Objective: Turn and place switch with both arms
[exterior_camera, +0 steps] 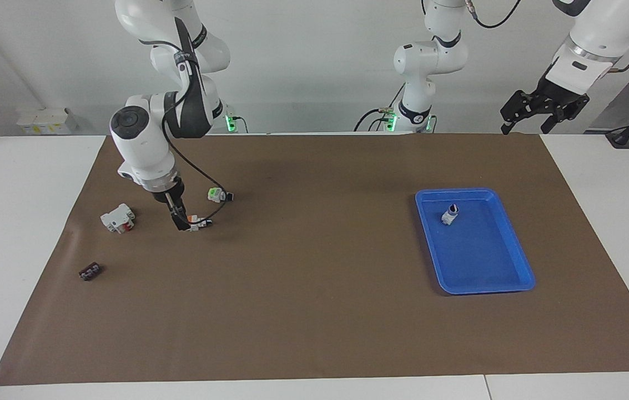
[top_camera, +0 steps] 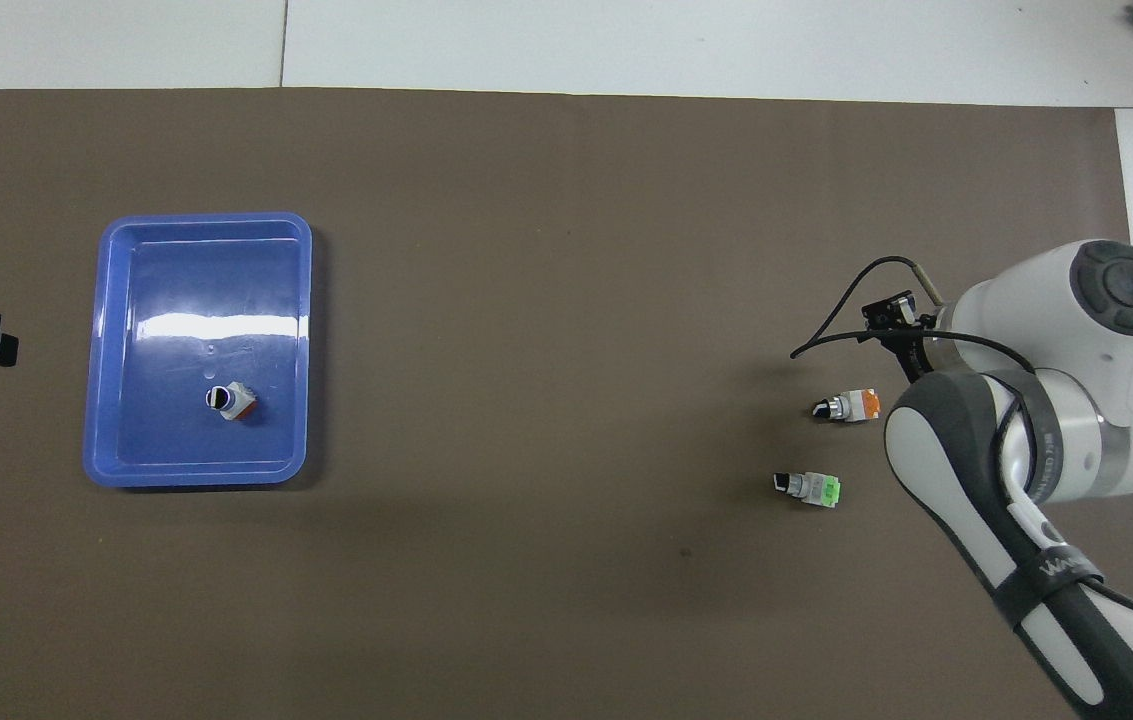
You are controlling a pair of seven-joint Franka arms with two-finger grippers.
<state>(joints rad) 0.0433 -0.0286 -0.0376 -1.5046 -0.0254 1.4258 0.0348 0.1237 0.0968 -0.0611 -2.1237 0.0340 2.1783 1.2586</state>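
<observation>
Brown paper mat (exterior_camera: 314,311) covers the table. White right arm (exterior_camera: 147,144) reaches down to the mat, its right gripper (exterior_camera: 180,219) low beside the orange end of the switch (top_camera: 851,405), jaws spread, contact unclear. Left gripper (exterior_camera: 542,111) hangs spread over the mat's edge at the left arm's end, waiting. Blue tray (exterior_camera: 508,278) holds another switch (exterior_camera: 450,214). White block with red parts (exterior_camera: 118,218) lies beside the right gripper; the green-faced switch (exterior_camera: 219,194) sits nearer the robots.

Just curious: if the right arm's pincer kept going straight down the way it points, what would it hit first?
Most likely the bare mat: the right pincer, open, points down just beside the orange-ended switch, though actual contact is hard to judge.
</observation>
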